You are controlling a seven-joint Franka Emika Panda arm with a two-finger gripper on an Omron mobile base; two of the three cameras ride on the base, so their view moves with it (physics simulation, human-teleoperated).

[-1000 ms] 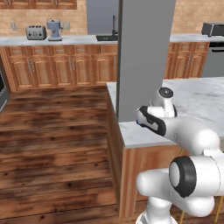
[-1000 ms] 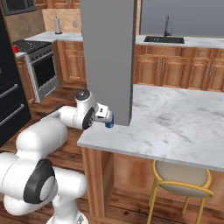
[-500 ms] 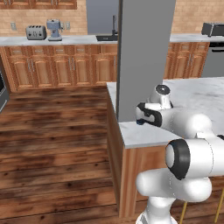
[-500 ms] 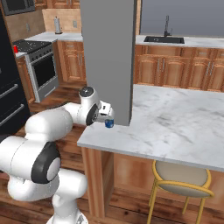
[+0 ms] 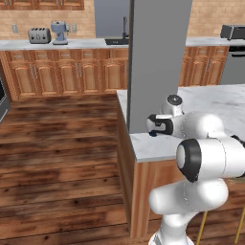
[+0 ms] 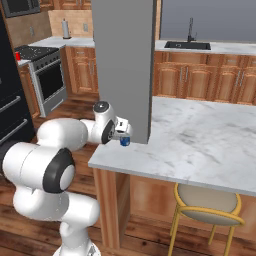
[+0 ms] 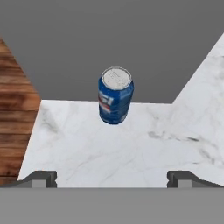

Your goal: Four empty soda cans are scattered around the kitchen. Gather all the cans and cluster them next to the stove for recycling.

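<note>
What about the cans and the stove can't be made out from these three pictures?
- How close the open gripper is to the blue can: in the left base view the robot's arm covers the can.
- The can's label: the hand view shows part of it; the rest curves away.
- The small red thing beside the stove: too tiny in the right base view to call a can.
- The stove's near side: cut off by the black appliance.

We saw a glossy white arm of rounded, bulbous segments, with dark grey disc caps at its joints, a small grey-topped knob near the wrist, and a black-and-white hand.
</note>
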